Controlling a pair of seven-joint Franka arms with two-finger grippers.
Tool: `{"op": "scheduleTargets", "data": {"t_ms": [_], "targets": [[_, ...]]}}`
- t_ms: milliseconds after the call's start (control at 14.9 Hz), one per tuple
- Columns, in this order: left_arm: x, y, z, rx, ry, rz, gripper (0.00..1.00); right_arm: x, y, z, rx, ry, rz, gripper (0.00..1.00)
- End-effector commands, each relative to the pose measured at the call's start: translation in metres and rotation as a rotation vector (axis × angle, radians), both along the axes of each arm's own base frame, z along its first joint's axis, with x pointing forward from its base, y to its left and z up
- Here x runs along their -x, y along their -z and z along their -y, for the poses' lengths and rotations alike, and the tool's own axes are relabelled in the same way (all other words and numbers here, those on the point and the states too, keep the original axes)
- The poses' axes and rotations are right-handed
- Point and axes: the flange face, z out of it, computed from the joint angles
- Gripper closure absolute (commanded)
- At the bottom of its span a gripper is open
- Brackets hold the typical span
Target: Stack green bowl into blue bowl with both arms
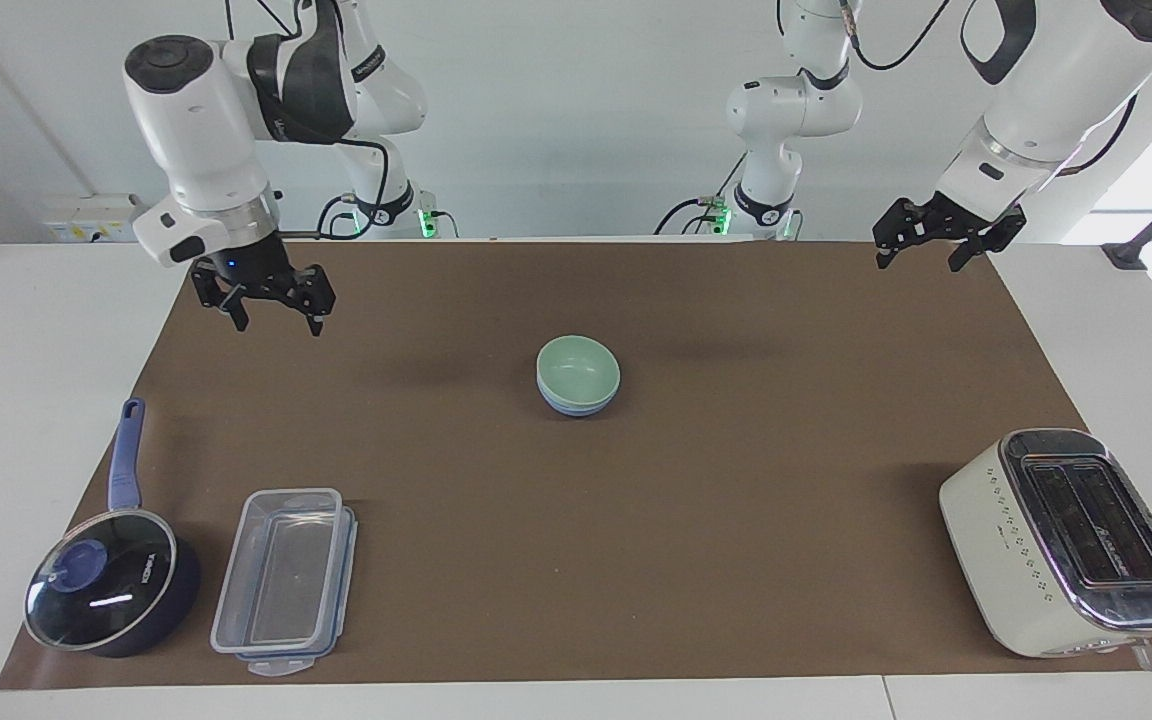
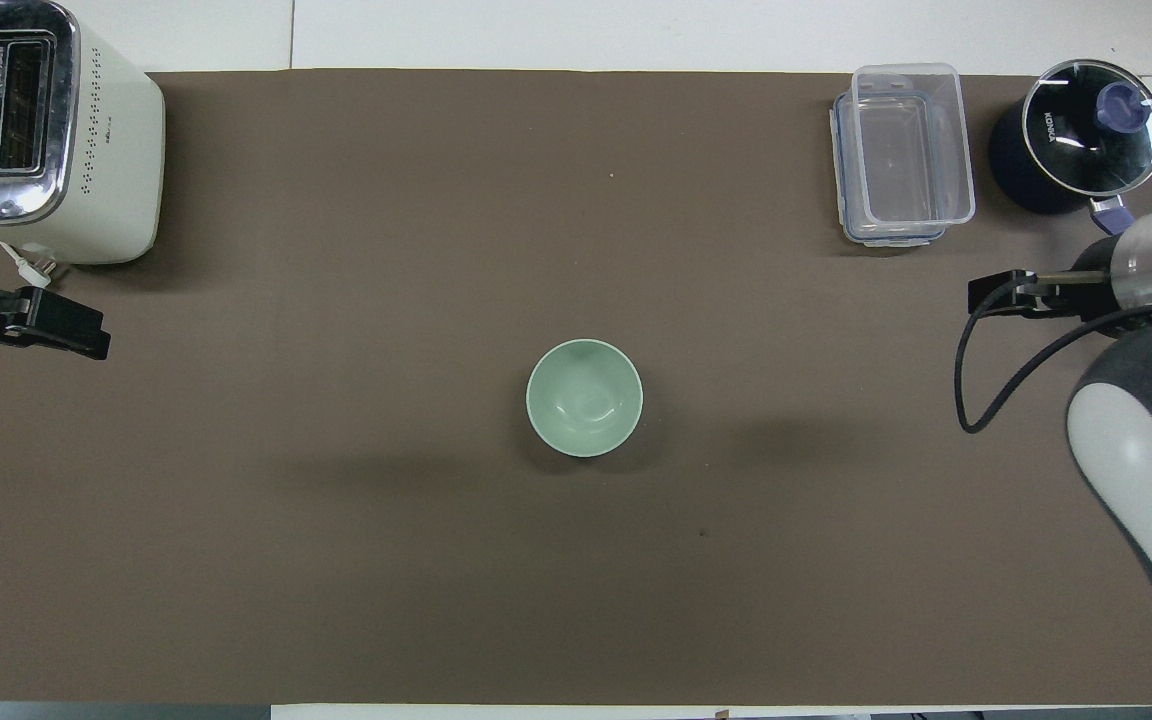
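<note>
Risk from here looks small: the green bowl [image 1: 578, 366] already sits nested in the blue bowl [image 1: 576, 405], the pair resting about mid-bench, well apart from every edge, and neither arm touches them.

The right gripper [image 1: 271, 300] hangs in the air over the bench at the right arm's end, about midway between the robots' side and the far side, its fingers spread and holding nothing. The left gripper [image 1: 941, 240] waits over the matching spot at the left arm's end, fingers also apart and empty.

What could still spoil things, I judge, is a low sweep by either arm back across the middle, clipping the stack and tipping the green bowl out. A careless drop at the right arm's end could also strike the saucepan [image 1: 111, 590] or the clear container [image 1: 286, 580] near the edge farthest from the robots.
</note>
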Motion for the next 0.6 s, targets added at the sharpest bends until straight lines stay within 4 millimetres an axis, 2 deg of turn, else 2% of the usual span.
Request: {"op": "scheduleTargets", "data": {"t_ms": [0,134,335,536], "targets": [[0.004,-0.003,-0.001,-0.028,0.007,0.014,0.00,-0.002,-0.017,0.020,-0.077,0.045,-0.043,0.00],[0.004,-0.003,-0.003,-0.028,0.004,0.014,0.00,0.003,-0.024,0.030,-0.125,0.075,-0.066,0.00],[0.005,-0.003,-0.001,-0.029,0.007,0.008,0.00,0.013,-0.033,0.030,-0.114,0.072,-0.106,0.00],[0.005,-0.003,-0.001,-0.029,0.007,0.008,0.00,0.014,-0.044,0.033,-0.081,-0.003,-0.131,0.00]]}}
